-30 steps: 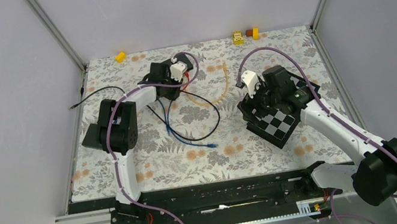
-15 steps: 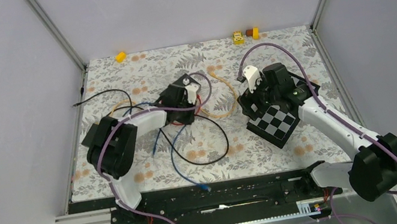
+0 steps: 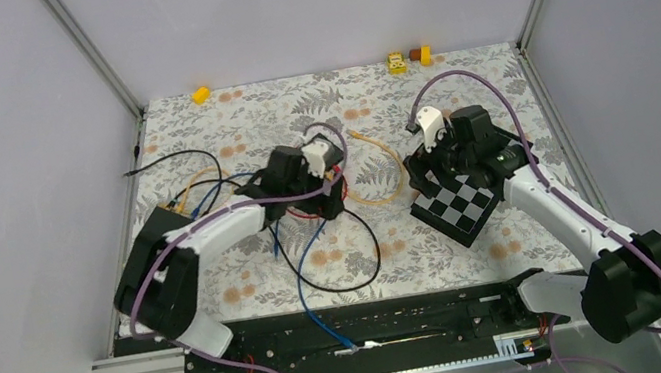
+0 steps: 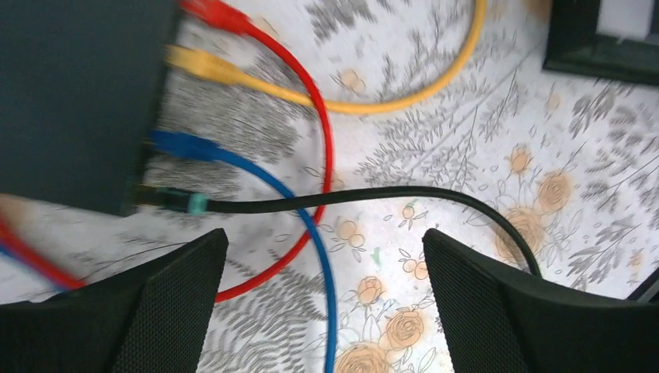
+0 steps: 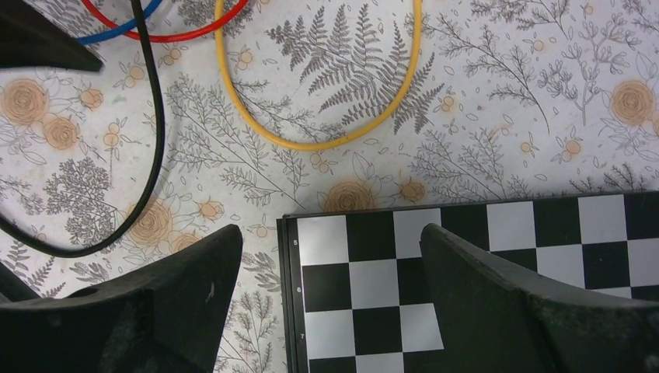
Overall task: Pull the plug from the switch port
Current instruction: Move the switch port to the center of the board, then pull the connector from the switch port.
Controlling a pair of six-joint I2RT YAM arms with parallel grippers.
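The switch (image 4: 78,93) is a dark box at the upper left of the left wrist view. Four plugs meet its right face: red (image 4: 208,11), yellow (image 4: 190,62), blue (image 4: 179,145) and a black one with a teal boot (image 4: 175,200). My left gripper (image 4: 324,237) (image 3: 325,187) hovers open just beside those plugs. The blue, red and black cables run beneath the gap, and nothing is gripped. My right gripper (image 5: 330,233) (image 3: 428,155) stands open over the corner of the chessboard (image 5: 466,256), holding nothing.
Loose cables sprawl over the floral mat: a black loop (image 3: 361,273), a yellow arc (image 3: 395,171), and a blue cable (image 3: 310,301) running to the near rail. The chessboard (image 3: 462,210) lies at the right. Small yellow blocks (image 3: 202,94) (image 3: 425,55) sit along the back edge.
My left gripper has travelled nearer and to the right, with the cables trailing after it, and its jaws now stand wide apart. The right gripper has shifted slightly toward the back.
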